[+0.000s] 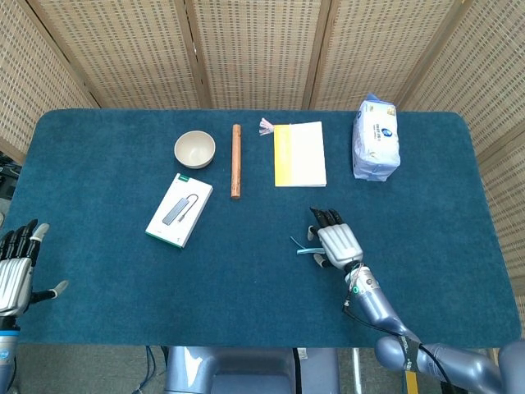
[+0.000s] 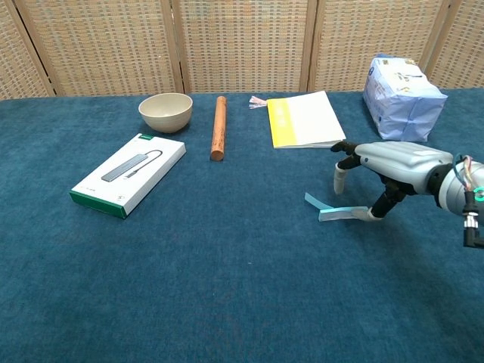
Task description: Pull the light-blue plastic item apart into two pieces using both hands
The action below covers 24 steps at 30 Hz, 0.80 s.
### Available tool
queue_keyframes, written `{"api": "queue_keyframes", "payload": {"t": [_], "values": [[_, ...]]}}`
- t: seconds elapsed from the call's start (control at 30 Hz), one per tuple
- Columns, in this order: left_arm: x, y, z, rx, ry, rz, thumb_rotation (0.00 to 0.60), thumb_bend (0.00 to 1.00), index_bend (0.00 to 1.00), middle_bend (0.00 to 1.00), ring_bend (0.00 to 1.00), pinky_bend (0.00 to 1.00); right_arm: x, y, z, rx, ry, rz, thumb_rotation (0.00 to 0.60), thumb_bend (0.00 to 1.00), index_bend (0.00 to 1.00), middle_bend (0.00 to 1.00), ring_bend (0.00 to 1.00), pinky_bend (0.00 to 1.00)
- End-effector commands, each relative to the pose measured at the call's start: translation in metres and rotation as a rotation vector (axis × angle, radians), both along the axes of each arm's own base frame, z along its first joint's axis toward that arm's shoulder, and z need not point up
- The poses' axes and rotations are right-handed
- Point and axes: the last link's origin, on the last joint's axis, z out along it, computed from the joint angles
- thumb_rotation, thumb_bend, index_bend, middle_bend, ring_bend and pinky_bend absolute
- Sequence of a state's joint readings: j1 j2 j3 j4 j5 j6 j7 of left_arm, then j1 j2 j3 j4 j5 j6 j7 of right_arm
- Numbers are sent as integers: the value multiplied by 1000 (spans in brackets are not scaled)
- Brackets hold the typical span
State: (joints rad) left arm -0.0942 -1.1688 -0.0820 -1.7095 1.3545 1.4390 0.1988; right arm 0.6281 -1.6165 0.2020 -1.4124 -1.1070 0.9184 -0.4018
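Observation:
The light-blue plastic item (image 2: pixel 333 210) lies flat on the blue table (image 2: pixel 227 287), right of centre; in the head view the item (image 1: pixel 302 247) shows as a thin strip with a darker tab. My right hand (image 2: pixel 386 168) hovers over its right end, fingers partly open and the hand nearly level, thumb tip at the strip's end; it holds nothing. In the head view the right hand (image 1: pixel 336 243) covers that end. My left hand (image 1: pixel 15 271) is at the table's left front edge, fingers apart and empty, far from the item.
Along the back stand a cream bowl (image 1: pixel 194 149), a wooden stick (image 1: pixel 235 160), a yellow-and-white booklet (image 1: pixel 299 153) and a blue-white packet (image 1: pixel 375 138). A white boxed hub (image 1: pixel 179 209) lies left of centre. A wicker screen closes off the rear.

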Motion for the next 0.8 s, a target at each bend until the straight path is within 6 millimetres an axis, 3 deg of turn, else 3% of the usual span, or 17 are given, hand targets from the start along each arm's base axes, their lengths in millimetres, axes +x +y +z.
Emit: {"api": "queue_keyframes", "payload": {"t": [0.03,0.33,0.8], "values": [[0,0,-1,-2,2,0,600,0,0,0,0,0,-1,1,-2,0,15,11,600,370,405,0,0,0],[1,0,-3,-4,8,-1,600,0,0,0,0,0,-4,2,-9,4,15,17,600,437,434,0,0,0],[0,0,-2,-5,4,2,600,0,0,0,0,0,-14,2,-19,4,57,35,600,439,458,0,0,0]]}}
